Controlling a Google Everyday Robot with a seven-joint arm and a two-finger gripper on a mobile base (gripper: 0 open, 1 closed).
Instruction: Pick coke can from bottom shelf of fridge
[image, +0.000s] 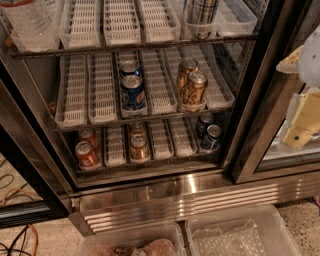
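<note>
Camera view: the fridge (165, 192) stands open, and the coke can (86, 155) sits upright, silver top up, at the front of the far-left lane of the bottom shelf (182, 140), with a second red can (89, 136) just behind it in the same lane. The gripper (302, 122) hangs outside the cabinet at 3 o'clock in the frame, in front of the dark door frame; whether it is open or closed cannot be told. From the gripper the coke can lies at about 9 o'clock, a shade toward 8, well apart across the whole width of the shelf. Between them on that shelf stand gold-orange cans (139, 147) at centre and dark blue cans (212, 137) at right. With only one arm, the reach likely has to sweep left and dip under the rack above, meeting the can's vertical axis from the front
</note>
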